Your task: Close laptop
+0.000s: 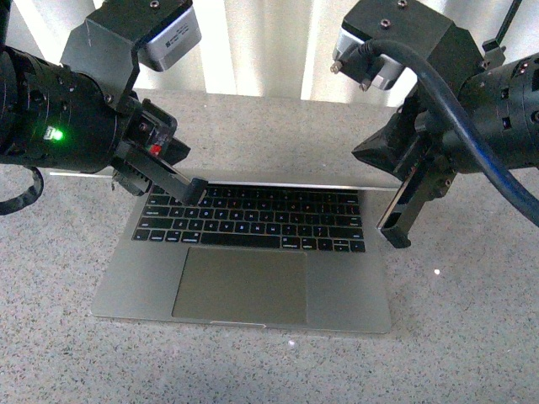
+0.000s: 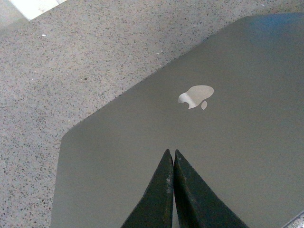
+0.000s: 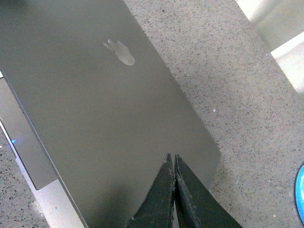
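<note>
On the speckled grey counter (image 1: 472, 337) sits the laptop (image 1: 337, 295), with bare counter all around its edges. Its keyboard (image 1: 253, 220) shows, and from the front the lid (image 2: 237, 156) looks like just a thin edge. The left gripper (image 1: 195, 190) has its fingers pressed tight together, tips at the lid's outer face. The right gripper (image 1: 396, 229) is pressed together too, by the lid's right corner. Neither holds anything.
</note>
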You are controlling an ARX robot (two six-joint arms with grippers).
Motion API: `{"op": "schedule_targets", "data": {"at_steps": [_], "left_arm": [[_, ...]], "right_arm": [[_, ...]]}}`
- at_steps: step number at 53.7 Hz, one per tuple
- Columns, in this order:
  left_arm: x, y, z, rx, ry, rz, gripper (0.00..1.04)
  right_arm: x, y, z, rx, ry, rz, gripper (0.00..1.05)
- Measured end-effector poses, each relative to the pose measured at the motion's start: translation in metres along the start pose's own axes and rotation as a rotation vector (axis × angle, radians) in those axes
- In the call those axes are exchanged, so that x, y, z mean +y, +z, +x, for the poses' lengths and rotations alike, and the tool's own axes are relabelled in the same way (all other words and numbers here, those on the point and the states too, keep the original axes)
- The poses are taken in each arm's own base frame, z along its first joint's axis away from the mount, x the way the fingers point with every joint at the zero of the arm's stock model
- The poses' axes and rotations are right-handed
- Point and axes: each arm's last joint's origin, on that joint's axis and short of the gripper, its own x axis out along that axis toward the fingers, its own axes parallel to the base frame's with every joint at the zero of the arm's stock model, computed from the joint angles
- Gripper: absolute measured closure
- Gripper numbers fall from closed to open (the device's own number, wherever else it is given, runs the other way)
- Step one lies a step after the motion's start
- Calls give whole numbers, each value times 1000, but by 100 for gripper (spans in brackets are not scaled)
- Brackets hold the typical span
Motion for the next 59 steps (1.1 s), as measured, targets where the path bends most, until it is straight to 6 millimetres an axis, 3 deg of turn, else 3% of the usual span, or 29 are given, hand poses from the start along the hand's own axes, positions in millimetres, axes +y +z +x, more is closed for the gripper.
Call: {"op": "schedule_targets", "data": {"at_steps": [59], "left_arm": [[-16, -25, 2, 27, -56, -63, 101]], "right_arm": [[22, -32, 8, 33, 43, 110, 104]]}}
